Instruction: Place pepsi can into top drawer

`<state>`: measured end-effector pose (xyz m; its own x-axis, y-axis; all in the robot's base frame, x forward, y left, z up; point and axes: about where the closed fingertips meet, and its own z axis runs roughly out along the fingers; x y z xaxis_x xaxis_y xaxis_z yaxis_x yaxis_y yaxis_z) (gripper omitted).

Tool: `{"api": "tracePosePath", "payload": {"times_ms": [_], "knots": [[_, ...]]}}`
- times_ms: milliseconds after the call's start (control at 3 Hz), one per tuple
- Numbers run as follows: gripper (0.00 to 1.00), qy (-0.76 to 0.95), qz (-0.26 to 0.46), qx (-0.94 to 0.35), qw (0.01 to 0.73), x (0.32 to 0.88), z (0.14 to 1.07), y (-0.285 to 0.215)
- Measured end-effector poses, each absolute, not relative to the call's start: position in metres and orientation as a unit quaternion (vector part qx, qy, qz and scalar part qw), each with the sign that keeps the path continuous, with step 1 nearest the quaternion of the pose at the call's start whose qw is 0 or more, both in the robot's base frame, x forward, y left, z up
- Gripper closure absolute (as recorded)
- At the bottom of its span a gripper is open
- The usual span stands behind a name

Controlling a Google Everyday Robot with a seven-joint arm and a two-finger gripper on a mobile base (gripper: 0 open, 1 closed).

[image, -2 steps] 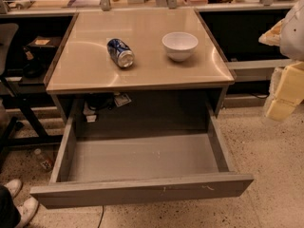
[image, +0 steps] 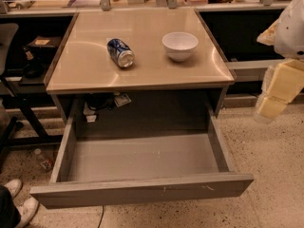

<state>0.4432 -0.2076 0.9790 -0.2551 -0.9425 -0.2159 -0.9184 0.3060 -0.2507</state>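
The pepsi can [image: 120, 52] lies on its side on the beige tabletop [image: 142, 68], left of centre, with its silver end towards me. The top drawer [image: 142, 190] is pulled fully open below the table, and its grey inside is bare but for a few small items at the back left. My gripper [image: 269, 109] hangs at the right edge of the view, beside the table's right front corner. It is well right of the can and above the floor, with nothing visibly in it.
A white bowl [image: 180, 45] stands on the tabletop right of the can. Dark shelving flanks the table on both sides. A small bottle [image: 43, 159] lies on the floor at the left. A person's white shoes [image: 19, 198] are at the bottom left.
My arm at the right edge has shifted slightly left. The can, bowl and drawer have not moved.
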Motion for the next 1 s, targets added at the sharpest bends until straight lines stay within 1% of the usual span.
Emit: {"api": "tracePosePath", "payload": {"times_ms": [333, 1000], "knots": [[0.00, 0.800, -0.007, -0.574, 0.174, 0.460, 0.975, -0.175], [0.00, 0.781, 0.036, -0.600, 0.170, 0.490, 0.972, -0.117]]}}
